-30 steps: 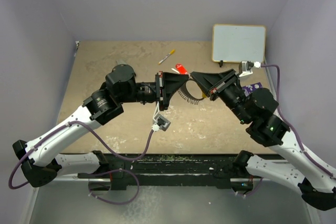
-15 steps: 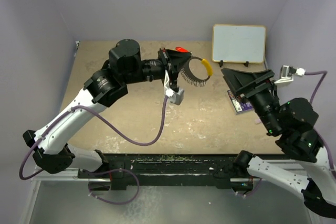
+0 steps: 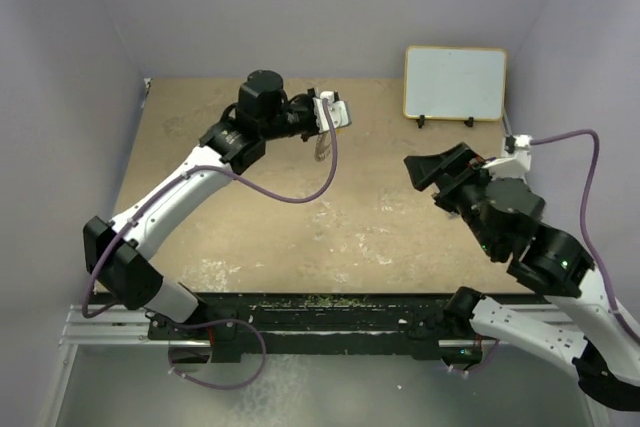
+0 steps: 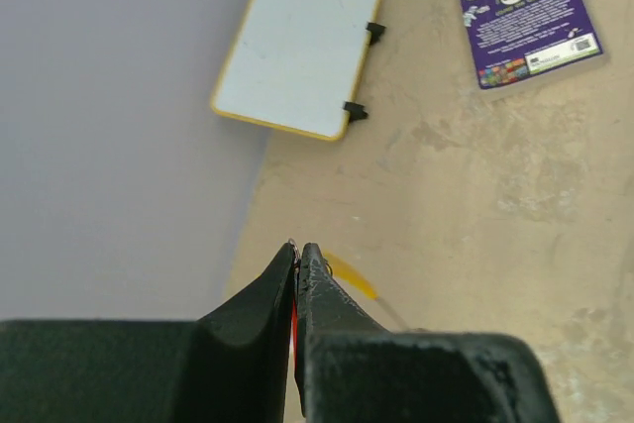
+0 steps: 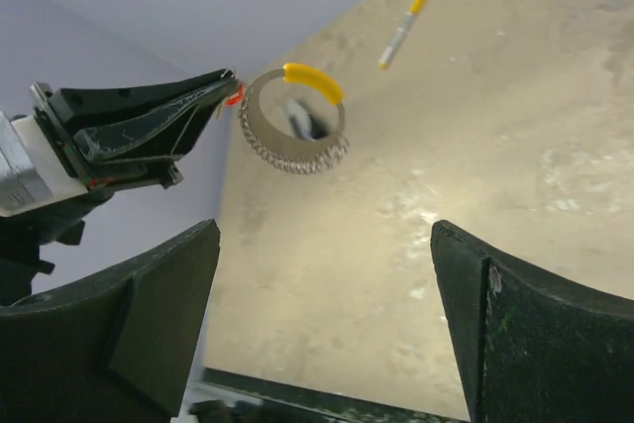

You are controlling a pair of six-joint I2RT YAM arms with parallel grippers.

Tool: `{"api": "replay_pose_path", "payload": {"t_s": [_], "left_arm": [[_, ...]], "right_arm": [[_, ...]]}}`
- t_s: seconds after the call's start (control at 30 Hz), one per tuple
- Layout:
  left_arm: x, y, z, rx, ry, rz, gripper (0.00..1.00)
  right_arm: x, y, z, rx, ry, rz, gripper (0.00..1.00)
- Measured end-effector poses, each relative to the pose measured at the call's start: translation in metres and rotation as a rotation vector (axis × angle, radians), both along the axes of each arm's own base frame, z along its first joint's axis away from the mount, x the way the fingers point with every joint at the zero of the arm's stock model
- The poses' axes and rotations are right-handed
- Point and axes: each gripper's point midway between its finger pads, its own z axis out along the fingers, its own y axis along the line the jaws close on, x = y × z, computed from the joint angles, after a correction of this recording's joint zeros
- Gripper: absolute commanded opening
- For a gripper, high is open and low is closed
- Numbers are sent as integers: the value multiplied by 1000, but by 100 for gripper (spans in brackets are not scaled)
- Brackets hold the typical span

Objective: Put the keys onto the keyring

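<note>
My left gripper [image 3: 317, 121] is raised over the far middle of the table, shut [image 4: 298, 250] on the keys' red tag [image 5: 234, 96]. A red sliver [image 4: 293, 316] shows between the jaws; the silver keys themselves are hidden. From its tip [image 5: 224, 80] hangs the keyring [image 5: 294, 124], a metal ring with a toothed edge and one yellow arc [image 5: 315, 81]. That yellow arc [image 4: 353, 277] also peeks out beside the left fingers. My right gripper [image 3: 433, 177] stands wide open [image 5: 325, 235] at the right, apart from the ring and holding nothing.
A whiteboard [image 3: 455, 82] leans at the back right corner. A purple booklet [image 4: 528, 17] lies on the table near it. A yellow-tipped marker [image 5: 404, 27] lies on the far part of the table. Walls close in on the left, back and right.
The right gripper opened and drew back to the right. The left arm lowered the ring and tag and moved them toward the back.
</note>
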Motion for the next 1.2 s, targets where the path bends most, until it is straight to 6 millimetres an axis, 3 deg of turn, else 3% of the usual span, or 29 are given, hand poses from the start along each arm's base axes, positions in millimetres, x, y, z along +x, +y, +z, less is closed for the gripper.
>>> {"api": "replay_pose_path", "payload": {"t_s": [0.1, 0.3, 0.47, 0.63, 0.9, 1.0, 1.2], "left_arm": [[10, -5, -50, -30, 137, 25, 3], [20, -27, -141, -46, 324, 35, 3], [32, -44, -195, 29, 295, 23, 3], [48, -52, -224, 99, 207, 26, 3], [35, -62, -241, 157, 203, -13, 4], [26, -60, -247, 190, 197, -22, 12], [0, -24, -277, 345, 206, -24, 33]], "right_arm": [[12, 5, -27, -109, 59, -26, 98], [28, 12, -62, -250, 144, -64, 99], [27, 7, -70, -271, 149, -77, 100], [19, -2, -62, -233, 118, -79, 100], [12, -13, -56, -202, 91, -87, 100], [16, -7, -66, -237, 120, -85, 100], [29, 9, -107, -378, 243, -79, 100]]}}
